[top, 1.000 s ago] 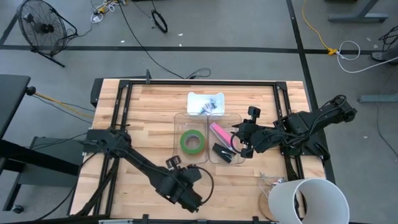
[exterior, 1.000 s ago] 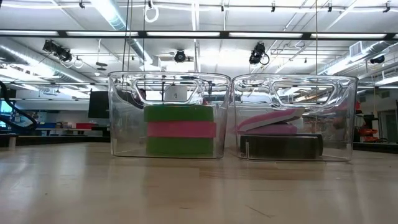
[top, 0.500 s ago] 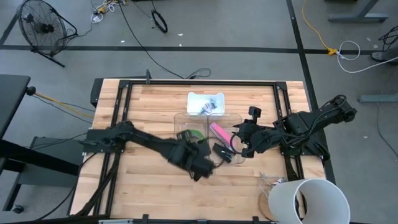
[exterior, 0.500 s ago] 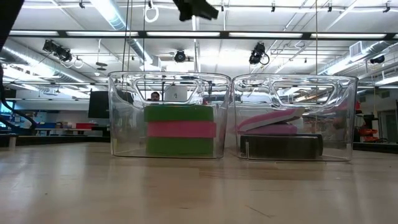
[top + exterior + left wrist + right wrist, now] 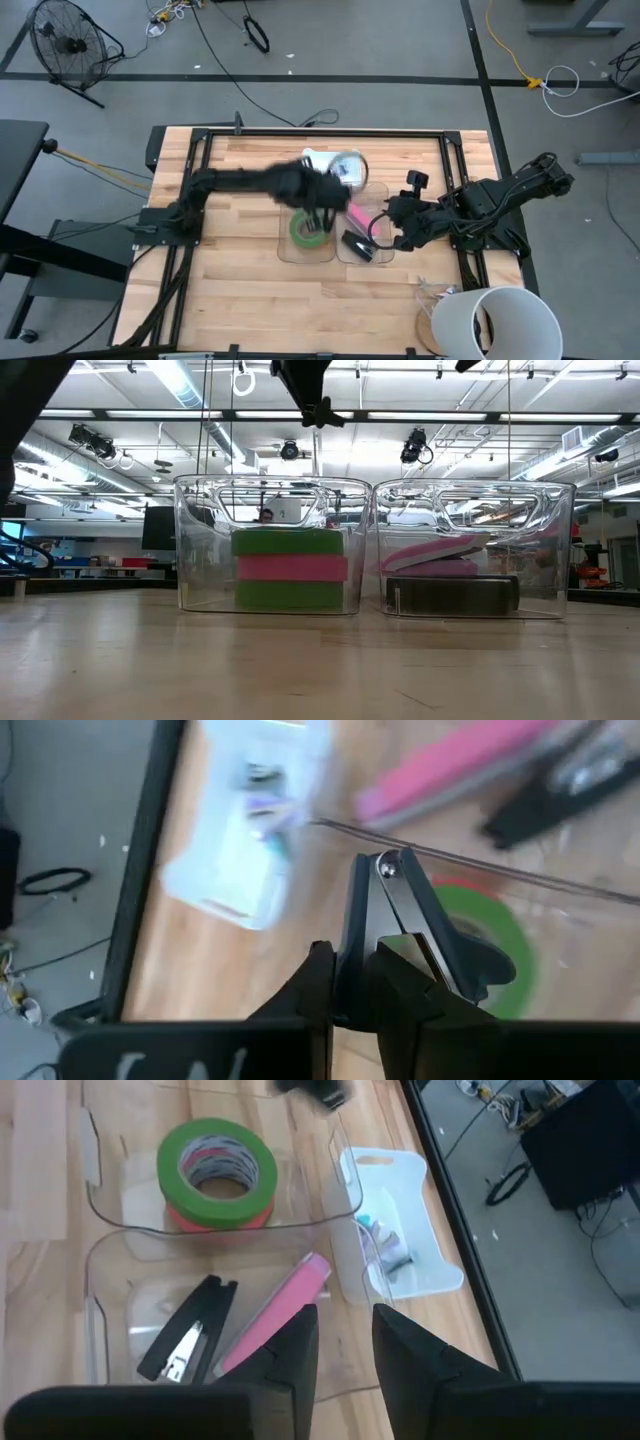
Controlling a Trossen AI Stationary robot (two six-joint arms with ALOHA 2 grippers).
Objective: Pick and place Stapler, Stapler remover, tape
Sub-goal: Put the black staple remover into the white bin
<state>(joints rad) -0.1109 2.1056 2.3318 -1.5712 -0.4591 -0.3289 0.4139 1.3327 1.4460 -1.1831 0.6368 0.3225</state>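
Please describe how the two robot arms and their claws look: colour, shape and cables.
Both arms are dark, nearly black, made of jointed segments. The left claw has two slim dark fingers. The right claw has two flat, broad dark fingers. The right arm carries black cables looping near its wrist. I see no readable markings.

2 clear bins (image 5: 95, 1230), 3 stacked tape rolls (image 5: 217, 1170), 1 pink stapler (image 5: 275, 1313), 1 black stapler (image 5: 185, 1340) and 1 white tray (image 5: 405, 1230) are counted.
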